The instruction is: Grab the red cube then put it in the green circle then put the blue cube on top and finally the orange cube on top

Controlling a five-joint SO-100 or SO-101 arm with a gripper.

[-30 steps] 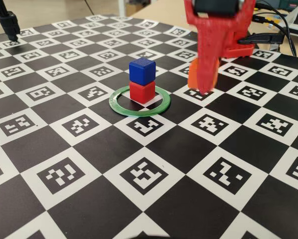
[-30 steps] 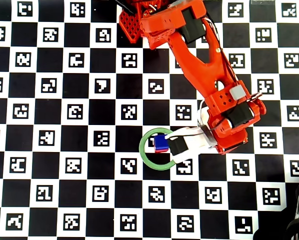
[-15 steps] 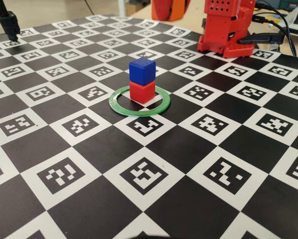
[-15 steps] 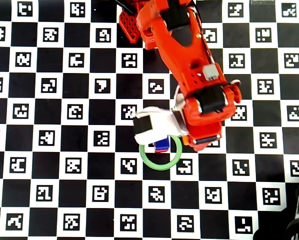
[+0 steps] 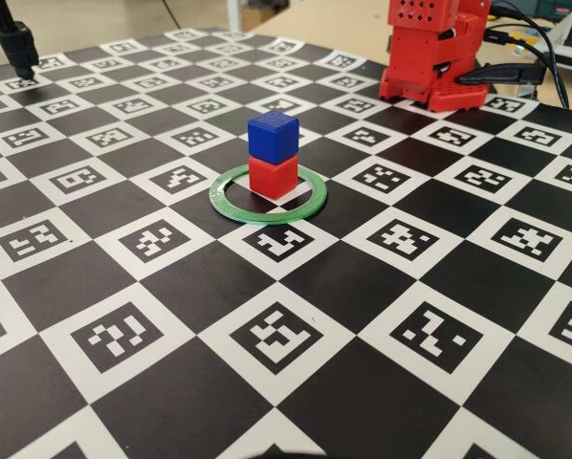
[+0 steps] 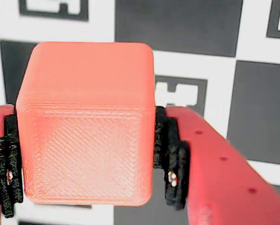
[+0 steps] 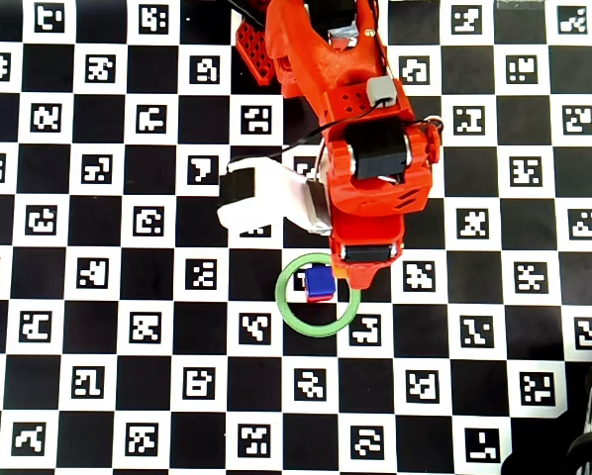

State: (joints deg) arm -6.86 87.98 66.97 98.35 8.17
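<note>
Orange cube [image 6: 86,124]: partly seen in the overhead view and clearly in the wrist view, filling most of that picture, clamped between the two black-padded fingers [image 6: 172,157] of the red gripper [image 6: 88,159]. The pads are pressed against its left and right faces, and the checkered marker board [image 6: 177,28] is seen below it, out of contact.

Red cube [image 5: 273,176]: set inside the green circle [image 5: 231,206] in the fixed view, resting on the board.

Blue cube [image 5: 272,136]: stacked squarely on the red cube; in the overhead view this blue cube [image 7: 320,283] and a sliver of the red one are visible within the ring [image 7: 298,324], toward its upper edge.

Arm [image 7: 360,129]: in the overhead view it is extended down from the top of the picture, its lower end just beside the ring's upper right rim. The gripper itself can be made out there. In the fixed view only the red base [image 5: 429,57] is shown, at the far edge of the board, well apart from the stack.
</note>
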